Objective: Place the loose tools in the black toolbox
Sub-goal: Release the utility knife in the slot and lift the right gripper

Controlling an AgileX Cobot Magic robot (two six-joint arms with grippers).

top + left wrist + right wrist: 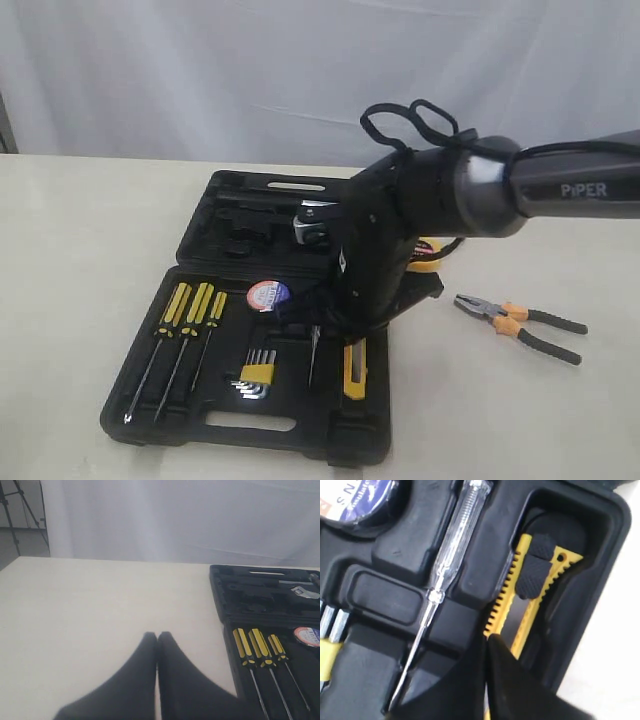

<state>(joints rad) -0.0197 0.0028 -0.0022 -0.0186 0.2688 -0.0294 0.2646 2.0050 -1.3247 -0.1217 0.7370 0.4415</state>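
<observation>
Exterior: raised, angled down over pale bench (pixel 80 250) and open black plastic toolbox (pixel 190 425), middling distance. Left wrist: low, facing along bench toward toolbox corner. Right wrist: very close, down into toolbox tray. Shared by all three: dark tape roll with pale printed label (pixel 268 295).

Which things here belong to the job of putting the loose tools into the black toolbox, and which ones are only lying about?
Part of the job: black toolbox; yellow utility knife, in its slot; tape roll, in the box; pliers, on the table; yellow tape measure, partly hidden behind the arm.

Not part of it: yellow-and-black screwdrivers; hex key set; clear tester screwdriver.
</observation>
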